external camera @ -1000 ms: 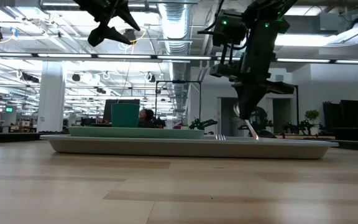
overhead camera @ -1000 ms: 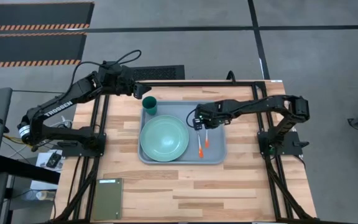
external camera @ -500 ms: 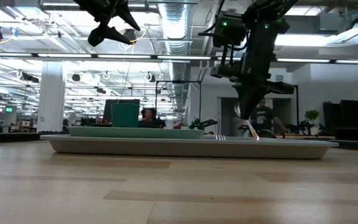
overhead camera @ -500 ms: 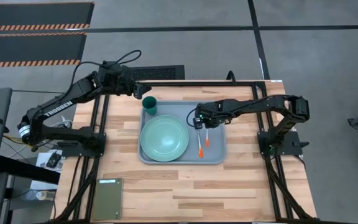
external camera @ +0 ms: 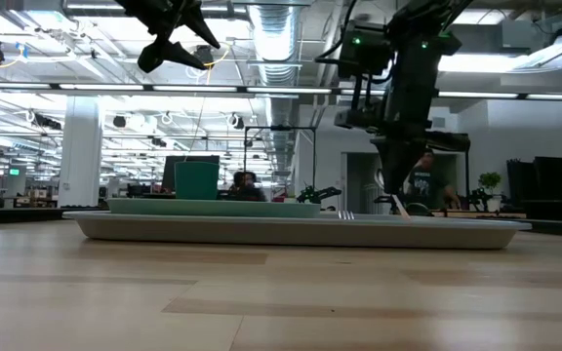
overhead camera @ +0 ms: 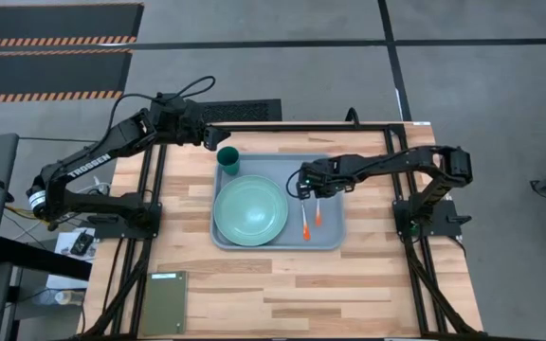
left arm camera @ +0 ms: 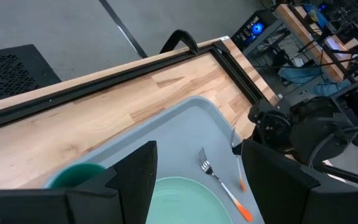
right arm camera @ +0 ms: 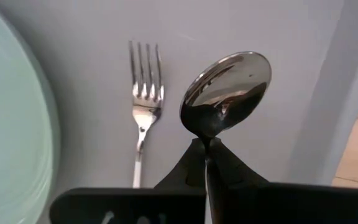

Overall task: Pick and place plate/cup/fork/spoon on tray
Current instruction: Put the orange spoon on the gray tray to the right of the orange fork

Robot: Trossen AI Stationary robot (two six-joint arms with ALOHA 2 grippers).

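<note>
The light blue-grey tray (overhead camera: 333, 230) lies mid-table. On it are the mint-green plate (overhead camera: 250, 210), the teal cup (overhead camera: 228, 159) at its far left corner, and the fork (right arm camera: 144, 99), lying flat right of the plate. My right gripper (overhead camera: 304, 184) is over the tray's right part, shut on the spoon (right arm camera: 226, 93). My left gripper (overhead camera: 217, 142) hangs open and empty high above the cup; the left wrist view shows its fingers wide apart (left arm camera: 197, 186). My right gripper pinches the spoon's neck (right arm camera: 205, 138) just behind the bowl between its two fingers. The fingers point down from above. The spoon is tilted: its orange handle (external camera: 399, 206) slants down toward the tray.
A flat olive-green rectangle (overhead camera: 166, 301) lies at the table's near left corner. Bare wood stretches along the near side and right of the tray. People show in the room behind the table in the low view.
My right gripper has shifted slightly toward the table's right edge with the spoon, still shut on it. The spoon's handle stays slanted down at the tray.
</note>
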